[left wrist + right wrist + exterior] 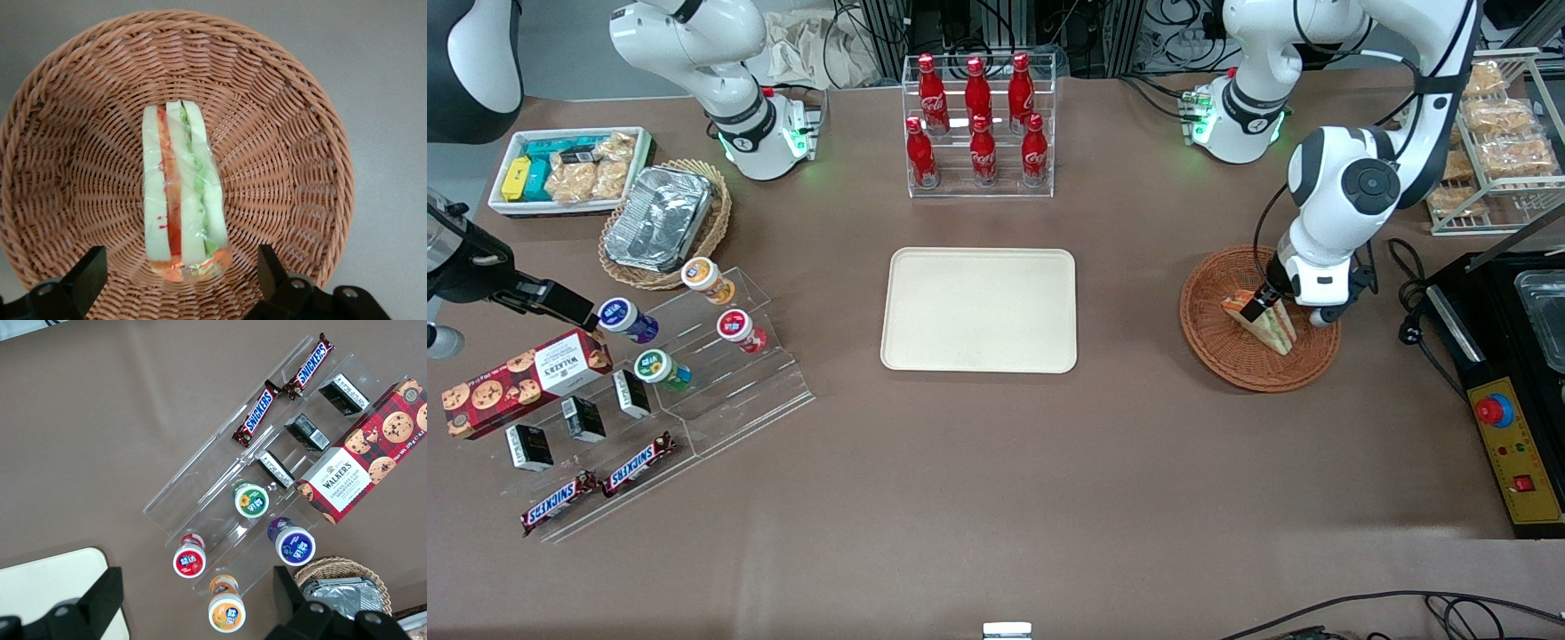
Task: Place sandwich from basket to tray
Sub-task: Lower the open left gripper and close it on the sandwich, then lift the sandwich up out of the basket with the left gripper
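A robotics lab dressed up as a snack shop: two white arms bolted to a brown worktop (996,498), cable bundles and equipment racks along its back edge, an emergency-stop box (1507,444) (red button), and retail displays of cola bottles (978,124) and Snickers bars (596,489).

Sandwich (181,190) in basket (1214,342), end effector (180,283) open above it, tray (979,308) well apart toward the parked arm.

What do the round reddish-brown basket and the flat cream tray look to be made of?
Round reddish-brown basket: woven wicker, by its plaited strands. Flat cream rectangular tray: probably matte plastic, smooth with a moulded rim. The gripper is open, above the wrapped sandwich.
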